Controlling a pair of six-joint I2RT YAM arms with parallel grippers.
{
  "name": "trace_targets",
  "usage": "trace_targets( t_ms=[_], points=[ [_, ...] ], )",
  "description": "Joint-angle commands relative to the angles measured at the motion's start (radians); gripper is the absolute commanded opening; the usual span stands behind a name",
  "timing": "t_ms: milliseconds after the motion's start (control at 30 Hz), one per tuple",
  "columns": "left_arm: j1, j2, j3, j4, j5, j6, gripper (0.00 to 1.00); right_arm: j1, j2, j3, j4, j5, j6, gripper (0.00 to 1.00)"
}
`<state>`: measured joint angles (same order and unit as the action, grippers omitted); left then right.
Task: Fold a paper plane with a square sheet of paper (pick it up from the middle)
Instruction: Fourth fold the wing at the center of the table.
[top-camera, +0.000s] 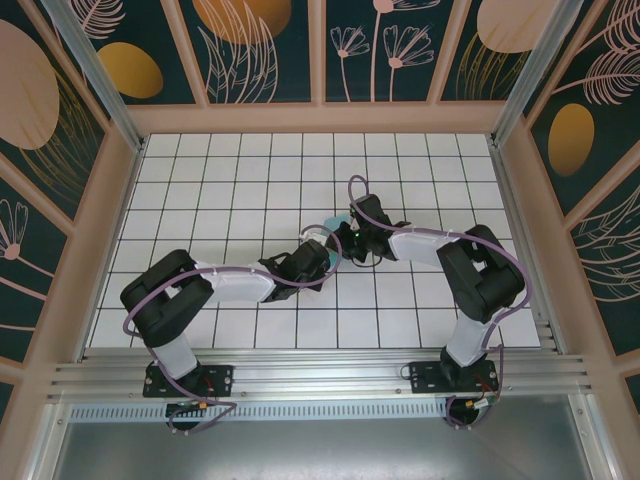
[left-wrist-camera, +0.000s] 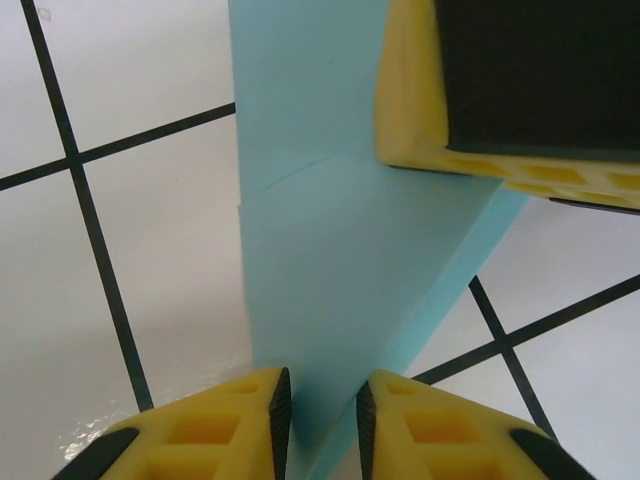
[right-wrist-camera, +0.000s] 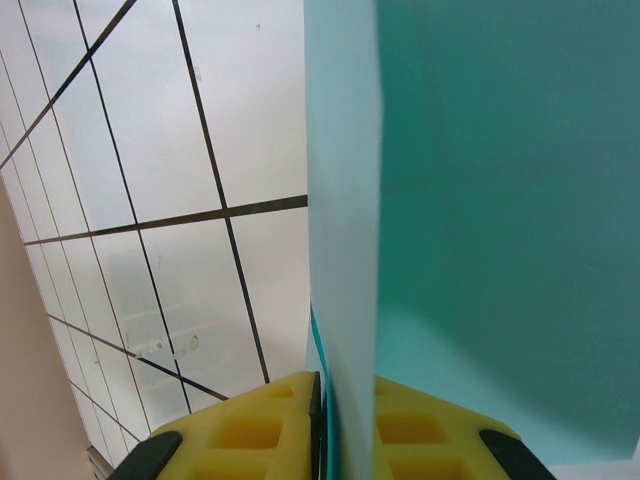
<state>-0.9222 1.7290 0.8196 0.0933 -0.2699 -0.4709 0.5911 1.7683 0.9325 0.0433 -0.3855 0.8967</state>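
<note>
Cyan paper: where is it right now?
Middle of the table, top view: the folded paper is pinched between the left hand and the right hand.

A high camera looks down from behind the two arms (top-camera: 240, 285) onto the tiled table (top-camera: 240, 180). Each wrist camera peers along its own fingers (left-wrist-camera: 230, 430), very close; all three share the cyan paper (left-wrist-camera: 330, 300).

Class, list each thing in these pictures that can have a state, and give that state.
sheet of paper: folded, creased, standing on edge between both end effectors.
right end effector: shut on the sheet of paper.
left end effector: narrowly apart around the sheet of paper; grip unclear.
</note>
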Motion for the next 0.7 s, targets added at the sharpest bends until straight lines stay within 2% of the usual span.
trace_targets(
  t_ms=[0, 167, 400, 467, 667],
  points=[
    [-0.002, -0.006, 0.018, 0.012, -0.003, 0.014, 0.24, 0.009, -0.004, 0.014, -0.020, 0.008, -0.015, 0.16],
    [-0.003, -0.008, 0.012, 0.012, -0.007, 0.018, 0.21, 0.010, 0.002, 0.023, -0.028, 0.010, -0.018, 0.16],
    [-0.002, -0.002, -0.002, 0.019, -0.008, 0.014, 0.07, 0.008, -0.018, 0.033, -0.044, 0.019, -0.033, 0.23],
    [-0.002, -0.003, -0.009, 0.025, -0.003, 0.009, 0.04, 0.007, -0.038, 0.038, -0.061, 0.032, -0.047, 0.27],
    [0.001, -0.009, -0.025, 0.064, 0.074, 0.008, 0.01, -0.007, -0.141, 0.008, -0.099, 0.080, -0.084, 0.47]
  ],
)
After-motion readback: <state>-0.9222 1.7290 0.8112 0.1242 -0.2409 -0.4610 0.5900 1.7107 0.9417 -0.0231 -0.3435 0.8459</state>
